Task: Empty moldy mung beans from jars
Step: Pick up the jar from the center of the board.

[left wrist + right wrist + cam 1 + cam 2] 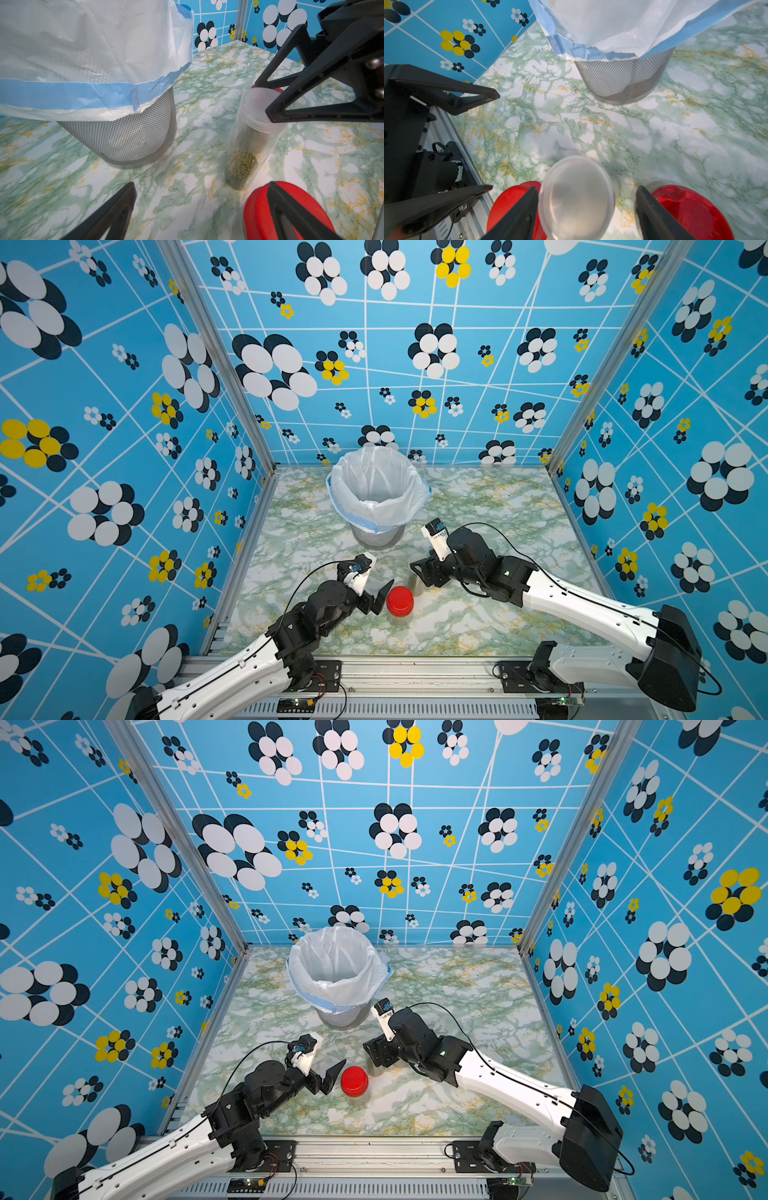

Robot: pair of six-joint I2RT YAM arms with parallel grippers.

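The step in hand, as I judge it, is the taking of the first jar: the right gripper [587, 188] stands over the tall jar [249, 141] with its jaws parted around the clear cap. One finger is at the cap's edge and the other is apart from it, so nothing is pinched yet. The left gripper [384, 597] is spread wide and holds nothing; it waits a little to the side of the tall jar, just beyond one red-lidded jar [400, 600]. The mung beans [243, 164] are inside the tall jar, seen through its wall, and the jar stands upright on the table [478, 635]. The bin [128, 141], lined with a white bag, is behind the tall jar, near but not touching. The next move probably calls for closing the jaws on the cap. The free gripper would likely steady the body, because a narrow jar may tip easily. By count there are three jars: one tall, and two red-lidded jars [512, 199] [685, 212] just beside the tall jar, one on each side. All three lids are on. There is one bin, and there are two grippers.
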